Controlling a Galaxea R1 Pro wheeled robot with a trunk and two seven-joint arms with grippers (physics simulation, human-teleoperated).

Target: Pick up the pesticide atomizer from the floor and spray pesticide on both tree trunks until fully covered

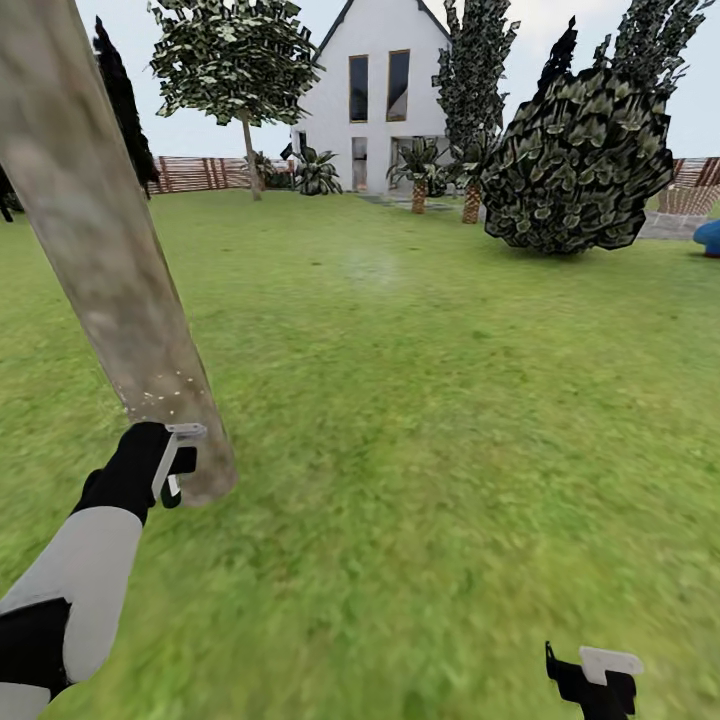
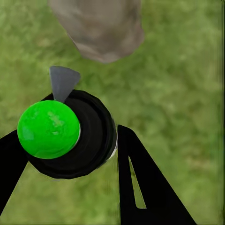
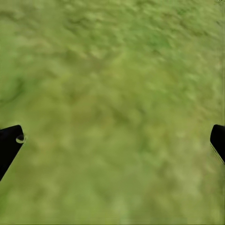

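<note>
Atomizer [image 2: 70, 136] held in left claw [image 1: 172, 465], nozzle toward near tree trunk [image 1: 110, 260]; pale specks low on bark suggest spraying begun. Far tree [image 1: 240, 70] pending. Right claw [image 3: 112, 140] wide, empty, over grass.

A home garden: grass lawn [image 1: 430, 400], slatted wooden fence [image 1: 205, 173], trees [image 1: 235, 60], white gabled house [image 1: 375, 95] behind.

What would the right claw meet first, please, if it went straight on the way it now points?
Most likely the blurry green grass ground: the open right claw looks straight at it in the right wrist view, with nothing between its fingertips. How far off is unclear.
</note>
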